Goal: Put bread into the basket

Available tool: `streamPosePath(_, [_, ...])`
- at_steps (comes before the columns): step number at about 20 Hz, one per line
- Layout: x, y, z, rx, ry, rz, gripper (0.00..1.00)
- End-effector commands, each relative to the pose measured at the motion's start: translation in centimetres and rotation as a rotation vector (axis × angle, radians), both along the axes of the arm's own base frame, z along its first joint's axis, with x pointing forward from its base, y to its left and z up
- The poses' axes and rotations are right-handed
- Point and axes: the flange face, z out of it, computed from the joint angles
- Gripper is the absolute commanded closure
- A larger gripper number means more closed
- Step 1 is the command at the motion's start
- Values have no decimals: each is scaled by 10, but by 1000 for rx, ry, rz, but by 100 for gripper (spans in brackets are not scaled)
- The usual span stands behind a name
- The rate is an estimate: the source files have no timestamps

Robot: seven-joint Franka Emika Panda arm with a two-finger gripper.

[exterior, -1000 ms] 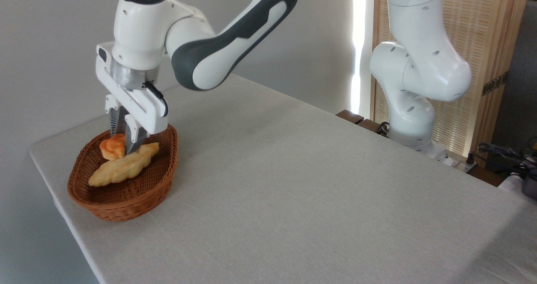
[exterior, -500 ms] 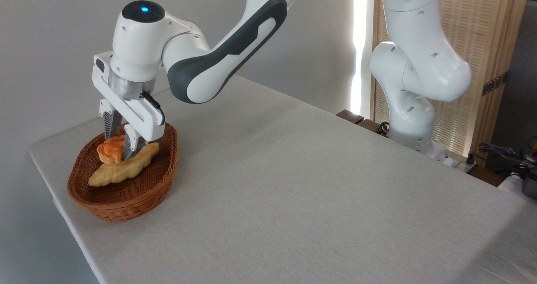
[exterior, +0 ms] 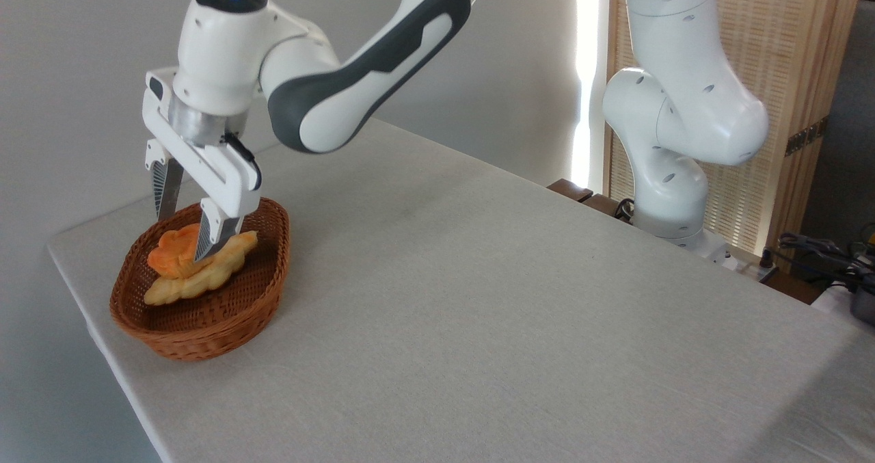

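Observation:
The orange bread [exterior: 174, 256] lies inside the brown wicker basket [exterior: 225, 316] at the table's left end, resting partly on a pale-yellow braided loaf [exterior: 205, 276]. My gripper [exterior: 183, 229] hangs just above the bread, open, its two fingers spread to either side and holding nothing. The near finger [exterior: 207, 236] covers part of the bread's right side.
The basket sits close to the table's left and front-left edges. The arm's white base [exterior: 673, 176] stands at the back right beside a wooden screen [exterior: 786, 73]. Cables and dark items [exterior: 830, 258] lie at the far right.
The gripper has opened, drifting slightly left. The bread left its fingers and settled lower in the basket, onto the braided loaf.

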Motion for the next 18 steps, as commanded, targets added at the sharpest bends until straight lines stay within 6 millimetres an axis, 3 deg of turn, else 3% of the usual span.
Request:
streamPosePath(1, [-13, 57, 53, 122, 18, 14, 0])
streamPosePath(6, [-34, 136, 93, 309, 74, -65, 0])
streamPosePath(11, [-46, 182, 131, 398, 189, -153, 0])
streamPosePath(14, [-50, 198, 147, 400, 230, -139, 0])
streamPosePath(18, [-47, 203, 142, 401, 272, -156, 0])
